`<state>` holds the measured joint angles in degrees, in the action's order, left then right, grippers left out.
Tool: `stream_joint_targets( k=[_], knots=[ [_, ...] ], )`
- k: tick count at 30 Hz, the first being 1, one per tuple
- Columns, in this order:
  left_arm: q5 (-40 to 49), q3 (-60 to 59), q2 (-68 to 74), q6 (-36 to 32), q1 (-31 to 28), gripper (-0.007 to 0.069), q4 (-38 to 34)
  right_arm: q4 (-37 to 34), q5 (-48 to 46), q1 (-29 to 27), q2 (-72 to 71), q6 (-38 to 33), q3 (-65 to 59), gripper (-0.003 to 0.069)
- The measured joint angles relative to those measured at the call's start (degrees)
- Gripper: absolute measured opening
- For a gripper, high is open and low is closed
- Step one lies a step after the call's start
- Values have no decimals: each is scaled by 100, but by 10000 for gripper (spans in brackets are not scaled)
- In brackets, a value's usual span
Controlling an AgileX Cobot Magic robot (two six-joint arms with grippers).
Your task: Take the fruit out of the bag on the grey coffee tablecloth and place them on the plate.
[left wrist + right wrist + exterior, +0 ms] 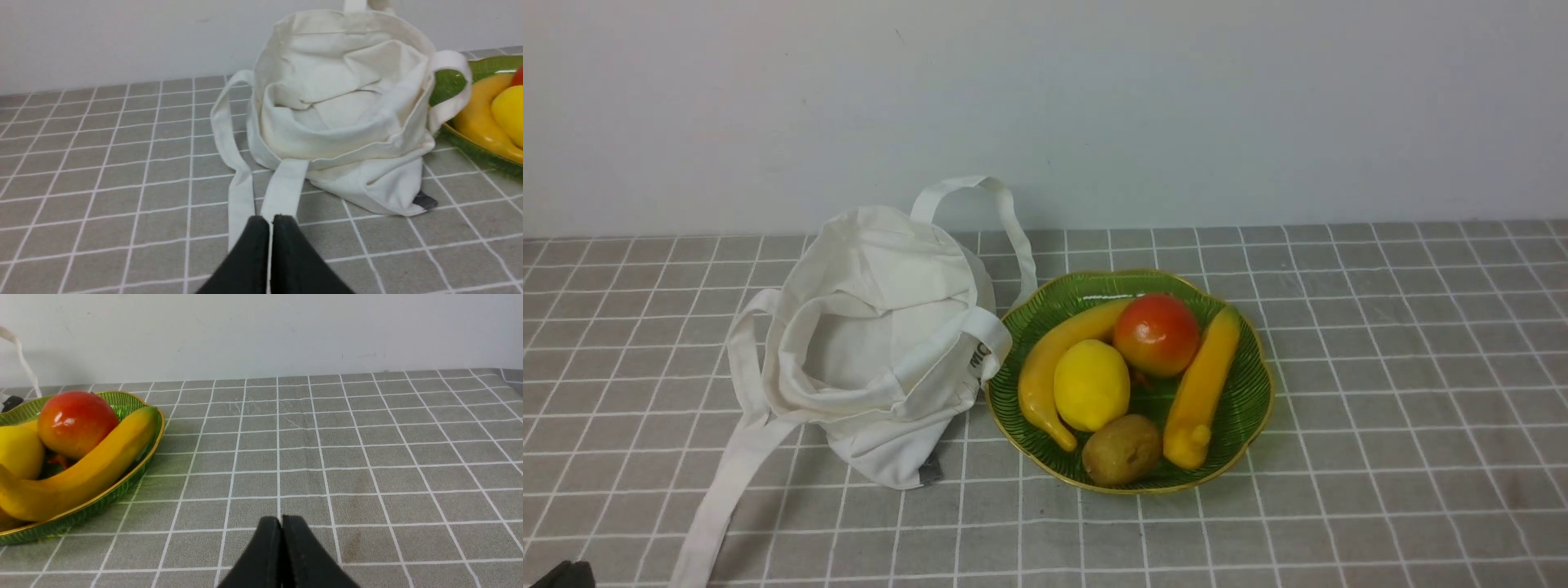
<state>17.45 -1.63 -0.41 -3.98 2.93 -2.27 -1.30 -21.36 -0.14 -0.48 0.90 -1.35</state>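
The lemon (1092, 385) lies in my green plate (1264, 408), out of the bag (882, 245), and I have hold of nothing. My left end effector (270, 220) is shut, its tips brought together with no fruit between them, over the grey tablecloth (1380, 490) with its grid of white lines. My right end effector (281, 520) is shut as well, its tips meeting and empty. The lemon sits between a curved banana (1045, 384) on its left and the red-orange fruit (1156, 335) behind it to the right. A brown kiwi (1123, 451) rests at the front of the plate, and a second banana (1202, 388), greenish at its far end, slants along the right side. To the left of the plate the off-white bag slumps on the cloth, its mouth gaping toward me. One handle (734, 482) trails forward over the cloth, another loop (1017, 237) arches up behind, near the plate's rim. Behind the cloth stands a plain pale wall (1045, 106).
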Motion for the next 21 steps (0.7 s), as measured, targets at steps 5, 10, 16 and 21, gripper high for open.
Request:
stream_joint_targets(
  k=[5, 10, 16, 21],
  knots=[
    [278, 0, -20, -6, -164, -8, -4, 0, 0, 0, 0, 0, 0, -15],
    [388, 0, -20, -17, -159, -8, -4, 0, -5, 0, 0, 0, 0, -15],
    [396, 0, -20, -17, -159, -8, -4, 0, -5, 0, 0, 0, 0, -15],
    [396, 0, -20, -17, -159, -8, -4, 0, -5, 0, 0, 0, 0, -15]
  ],
)
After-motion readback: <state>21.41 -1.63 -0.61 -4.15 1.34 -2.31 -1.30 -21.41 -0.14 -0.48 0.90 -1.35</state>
